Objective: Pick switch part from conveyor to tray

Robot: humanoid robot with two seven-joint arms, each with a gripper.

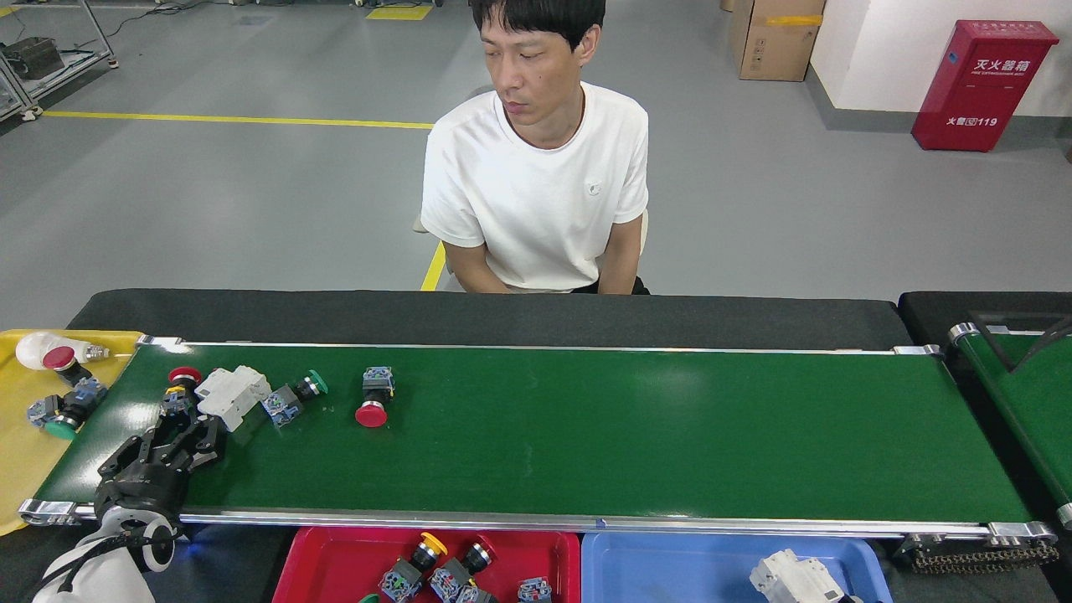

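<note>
The conveyor (628, 435) is a wide green belt with silver rails. At its left end lie a small red-capped switch part (178, 389), a white block part (233, 394), a green-capped switch part (293, 399) and a red mushroom-button part (373, 400). My left gripper (184, 429) is open, low over the belt just in front of the red-capped part and the white block, holding nothing. Another white block part (791, 576) is over the blue tray (670, 569) at the bottom edge. My right gripper is below the frame, and has let go of that block.
A yellow tray (17, 477) at the left holds a bulb (38, 347) and three button parts. A red tray (318, 561) in front holds several switch parts. A person (536, 184) sits behind the belt. A narrower green belt (1026, 410) lies at the right.
</note>
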